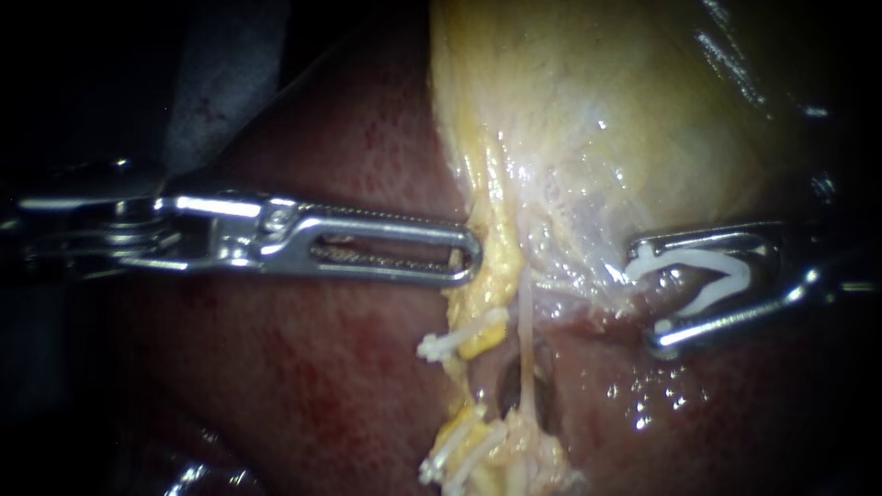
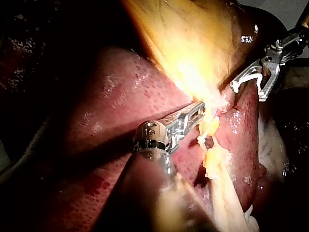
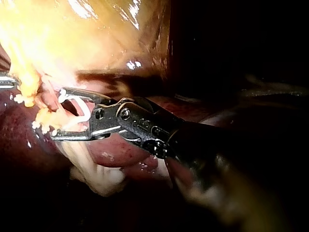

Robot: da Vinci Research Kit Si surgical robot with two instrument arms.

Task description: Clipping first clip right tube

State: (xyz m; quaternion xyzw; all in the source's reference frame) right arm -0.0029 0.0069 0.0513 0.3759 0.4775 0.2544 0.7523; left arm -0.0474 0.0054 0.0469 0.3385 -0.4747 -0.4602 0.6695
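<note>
Holds an open white clip (image 1: 742, 273) in the wide-spread jaws of the right instrument (image 1: 648, 298), mouth facing the right tube (image 1: 526, 354) just beside. Runs upright, beside that mouth. Farther along, rests the left instrument (image 1: 470, 253), jaws pressed together, against yellow tissue (image 1: 491, 289).

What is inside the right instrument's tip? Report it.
An open white clip loaded in the right instrument; liver shows through the gap. Pale tissue meets its mouth; anything behind that is hidden.

Slender steel left instrument (image 1: 469, 257): tip contact with yellow fatty tissue (image 1: 491, 276) unresolved, glare. White plastic clip (image 1: 707, 280) in steel right instrument (image 1: 648, 298) jaws: no tube within.
</note>
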